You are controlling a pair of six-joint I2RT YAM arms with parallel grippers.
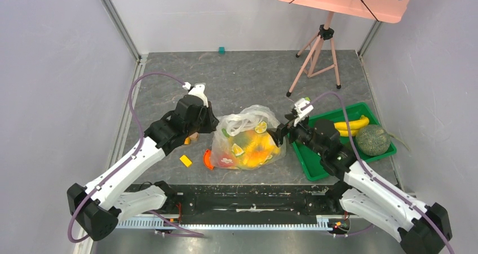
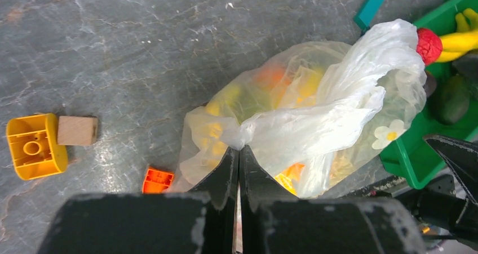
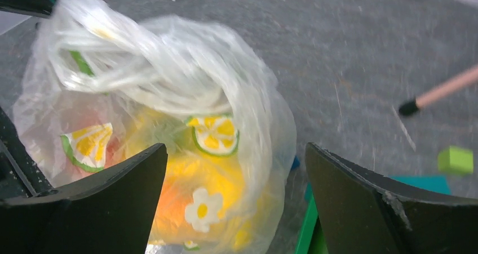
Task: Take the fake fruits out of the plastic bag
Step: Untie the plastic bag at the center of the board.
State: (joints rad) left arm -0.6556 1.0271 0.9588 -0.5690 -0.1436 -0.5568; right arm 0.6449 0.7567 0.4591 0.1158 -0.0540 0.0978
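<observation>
The plastic bag lies mid-table, clear with white flower prints, its handles bunched on top. Yellow, orange and green fake fruits show through it. My left gripper is at the bag's left edge; in the left wrist view the left gripper is shut on a fold of the bag. My right gripper is open at the bag's right side; in the right wrist view the right gripper has its fingers spread wide around the bag, with fruit slices printed on it.
A green tray at the right holds a banana and a green melon. An orange block and orange piece lie left of the bag. A tripod stands at the back. A yellow block and wooden cube lie nearby.
</observation>
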